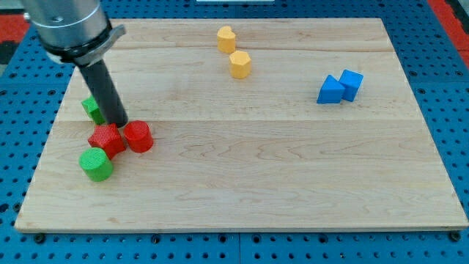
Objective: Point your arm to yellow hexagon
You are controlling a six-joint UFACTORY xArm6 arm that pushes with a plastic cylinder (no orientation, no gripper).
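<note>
The yellow hexagon [239, 64] lies near the view's top, a little left of centre. A second yellow block [226, 39], rounded in shape, sits just above and left of it. My tip [119, 123] is far to the left, at the top edge of a red block [107, 139] and beside a red cylinder [138, 137]. The rod hides part of a green block [92, 109].
A green cylinder [96, 164] lies below the red block at the view's lower left. Two blue blocks [331, 90] [352, 83] touch each other at the right. The wooden board [293, 176] rests on a blue perforated table.
</note>
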